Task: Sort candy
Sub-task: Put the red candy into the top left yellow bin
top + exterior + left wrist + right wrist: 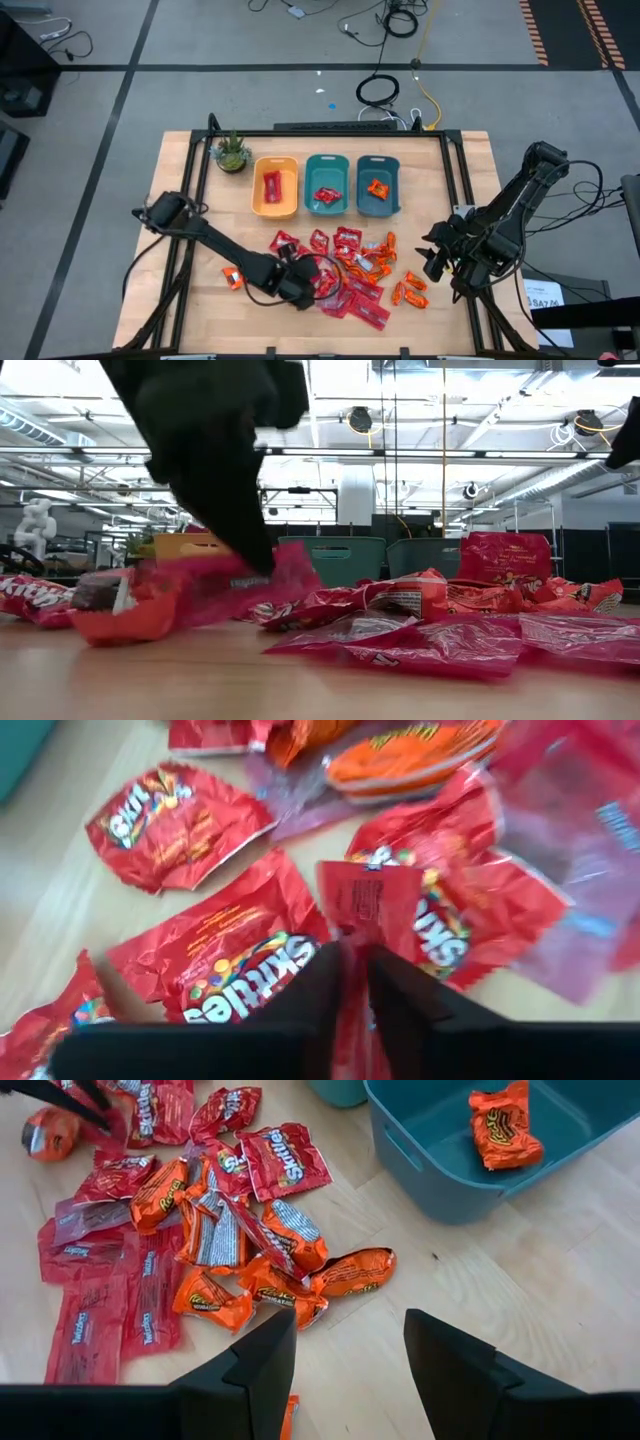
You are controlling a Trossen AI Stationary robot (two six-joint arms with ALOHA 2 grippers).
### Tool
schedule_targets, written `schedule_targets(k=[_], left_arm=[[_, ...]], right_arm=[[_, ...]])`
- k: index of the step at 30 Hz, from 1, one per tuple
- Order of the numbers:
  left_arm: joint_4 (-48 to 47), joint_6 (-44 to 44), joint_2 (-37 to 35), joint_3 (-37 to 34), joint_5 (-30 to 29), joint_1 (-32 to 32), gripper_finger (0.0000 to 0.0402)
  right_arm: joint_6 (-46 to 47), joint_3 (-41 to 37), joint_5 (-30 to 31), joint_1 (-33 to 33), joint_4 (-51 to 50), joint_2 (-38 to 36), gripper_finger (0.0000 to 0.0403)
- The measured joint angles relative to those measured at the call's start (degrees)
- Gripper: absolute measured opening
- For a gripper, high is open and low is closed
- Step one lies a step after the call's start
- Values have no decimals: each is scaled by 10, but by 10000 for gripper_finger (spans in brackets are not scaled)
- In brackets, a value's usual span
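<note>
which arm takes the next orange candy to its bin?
Right, probably. The right gripper hangs open beside the orange candies, near the teal bin already holding one. The left gripper is shut on a red packet.

My wooden desk (190,300), loaded.
Candy (345,270) heaped lower centre; yellow bin (275,186), two teal bins (327,184), potted plant (232,153) above.

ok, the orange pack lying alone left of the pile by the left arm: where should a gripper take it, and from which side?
Probably from straight above, pinching across the orange pack's short width. It lies flat on the table, apart from the pile, so bare wood borders its sides. The left gripper is nearest but is shut on a red packet; the right gripper is open, farther off.
</note>
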Motion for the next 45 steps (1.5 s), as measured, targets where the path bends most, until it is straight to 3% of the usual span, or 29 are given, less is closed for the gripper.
schedule_targets(k=[3,10,15,20,23,27,30,36,40,45], left_arm=[[-3,0,-29,0,1,0,10],[-25,0,-108,0,-6,0,6],[-112,-65,-172,1,-63,13,5],[-270,-179,-233,1,-74,72,4],[-313,-168,-260,1,-73,121,3],[-324,-89,-283,1,-73,206,3],[-301,-36,-298,-16,-68,279,3],[-138,33,-320,-109,26,406,2],[-32,25,-320,-165,70,464,2],[10,-30,-320,-207,71,496,13]], right_arm=[[0,0,1,0,0,0,180],[1,0,25,0,1,0,180],[5,0,27,0,5,0,180],[37,0,49,0,14,2,180],[62,0,73,-1,19,5,180],[97,0,87,-11,29,10,180],[116,0,87,-21,34,15,180],[156,0,86,-42,60,31,180],[170,0,85,-54,76,43,180],[170,0,84,-69,101,54,180]])
